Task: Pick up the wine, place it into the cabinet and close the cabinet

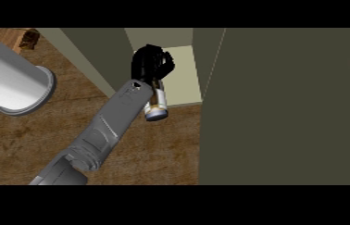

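As the left hand [151, 62] curls its fingers round the wine [156, 106], the bottle hangs tilted at the mouth of the cabinet [183, 76], one end showing below the palm. Glass is likely heavy, rigid, slick and breakable, so the mid-body suits the grasp. A door panel [273, 103] at right and a frame post [85, 57] at left leave a narrow entry.

Black robot hand [152, 62]; silver-gold wine bottle [157, 104]; brown wood-grain counter [157, 150]; olive cabinet [273, 103].
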`<act>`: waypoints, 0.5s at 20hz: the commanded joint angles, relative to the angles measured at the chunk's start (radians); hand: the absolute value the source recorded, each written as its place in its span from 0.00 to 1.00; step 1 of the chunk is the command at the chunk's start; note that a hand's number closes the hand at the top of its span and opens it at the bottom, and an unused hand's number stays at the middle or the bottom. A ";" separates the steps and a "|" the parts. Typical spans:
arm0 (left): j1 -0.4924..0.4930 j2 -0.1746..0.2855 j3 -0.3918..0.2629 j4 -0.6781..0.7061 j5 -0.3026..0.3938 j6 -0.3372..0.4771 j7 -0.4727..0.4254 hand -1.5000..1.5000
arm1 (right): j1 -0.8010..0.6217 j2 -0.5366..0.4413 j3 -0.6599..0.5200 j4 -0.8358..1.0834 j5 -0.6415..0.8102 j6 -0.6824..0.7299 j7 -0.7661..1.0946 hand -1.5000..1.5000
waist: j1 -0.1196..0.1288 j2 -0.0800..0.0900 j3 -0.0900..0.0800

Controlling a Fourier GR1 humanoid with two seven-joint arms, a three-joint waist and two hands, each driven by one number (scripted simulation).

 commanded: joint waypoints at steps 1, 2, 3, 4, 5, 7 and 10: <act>0.000 -0.001 -0.021 0.009 -0.015 0.023 0.000 1.00 | 0.014 -0.018 -0.006 -0.085 -0.100 0.006 0.039 0.00 | -0.015 0.007 -0.001; -0.034 -0.001 -0.024 0.015 -0.017 0.003 0.038 1.00 | 0.041 -0.019 -0.009 -0.073 -0.099 0.018 0.025 0.00 | -0.010 0.001 0.000; -0.011 -0.001 -0.024 -0.013 -0.005 0.040 0.040 1.00 | 0.000 -0.022 -0.021 -0.048 -0.108 0.022 0.018 0.00 | -0.024 0.007 0.000; 0.000 -0.001 -0.036 -0.025 -0.009 0.036 0.037 1.00 | 0.017 -0.026 -0.027 -0.060 -0.115 0.027 0.016 0.00 | -0.029 0.004 0.000; -0.004 -0.001 -0.033 -0.034 -0.002 0.036 0.054 1.00 | -0.001 -0.017 -0.032 -0.075 -0.138 -0.001 0.041 0.00 | -0.010 0.001 -0.001; -0.005 -0.001 -0.039 -0.033 0.006 0.060 0.082 1.00 | -0.043 -0.020 -0.036 -0.037 -0.122 0.005 0.034 0.00 | -0.025 0.010 -0.001; -0.061 -0.001 -0.057 0.006 -0.008 0.045 0.158 1.00 | -0.003 -0.011 -0.021 -0.004 -0.107 0.036 -0.008 0.00 | -0.033 0.008 0.001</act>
